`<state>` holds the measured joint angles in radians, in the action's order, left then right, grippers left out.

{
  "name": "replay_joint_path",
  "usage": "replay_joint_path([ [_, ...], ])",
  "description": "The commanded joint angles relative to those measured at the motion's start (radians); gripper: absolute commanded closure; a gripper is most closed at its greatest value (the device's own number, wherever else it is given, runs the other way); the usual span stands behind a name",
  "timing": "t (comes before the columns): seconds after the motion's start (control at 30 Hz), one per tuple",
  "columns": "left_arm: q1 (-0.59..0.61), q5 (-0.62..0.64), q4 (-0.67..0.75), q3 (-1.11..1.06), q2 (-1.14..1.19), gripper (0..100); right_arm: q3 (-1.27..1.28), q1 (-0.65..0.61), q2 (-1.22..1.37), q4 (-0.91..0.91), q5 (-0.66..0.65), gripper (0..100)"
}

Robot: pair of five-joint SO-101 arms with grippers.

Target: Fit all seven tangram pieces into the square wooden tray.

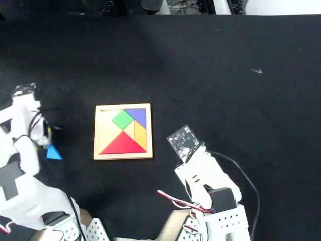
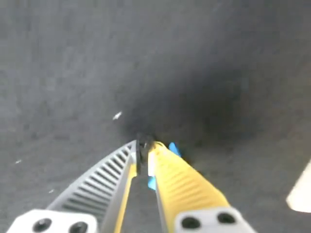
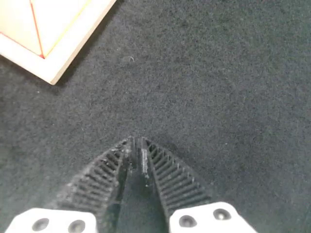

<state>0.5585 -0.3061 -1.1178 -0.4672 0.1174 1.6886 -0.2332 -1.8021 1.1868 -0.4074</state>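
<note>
Found left hand (image 2: 144,145) clamped on small blue triangular piece (image 2: 174,148), apart from square wooden tray (image 1: 123,157); right hand (image 3: 136,141) closed, empty. Judged one piece outstanding.

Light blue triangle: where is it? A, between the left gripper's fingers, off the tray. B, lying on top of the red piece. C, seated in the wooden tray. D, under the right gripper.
A: the light blue triangle lies outside the wooden tray, and the left wrist view shows it pinched at the tips of the left gripper.
</note>
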Motion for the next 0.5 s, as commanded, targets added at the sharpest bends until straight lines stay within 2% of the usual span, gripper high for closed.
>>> replay_joint_path([
  [0.0, -0.154, 0.023, -0.02, -0.019, -0.052, 95, -0.004, 0.011, -0.093, 0.005, -0.006, 97.8],
  [0.1, -0.272, 0.025, -0.015, -0.104, -0.061, 95, -0.004, 0.011, -0.093, 0.005, -0.006, 97.9],
  [0.17, -0.308, 0.049, -0.017, -0.108, -0.063, 95, -0.004, 0.011, -0.093, 0.006, -0.006, 97.9],
  [0.3, -0.282, 0.109, -0.057, -0.001, -0.064, 95, -0.004, 0.011, -0.093, 0.006, -0.006, 97.9],
  [0.47, -0.197, 0.1, -0.305, 0.203, -0.12, 95, -0.004, 0.011, -0.093, 0.006, -0.006, 97.9],
])
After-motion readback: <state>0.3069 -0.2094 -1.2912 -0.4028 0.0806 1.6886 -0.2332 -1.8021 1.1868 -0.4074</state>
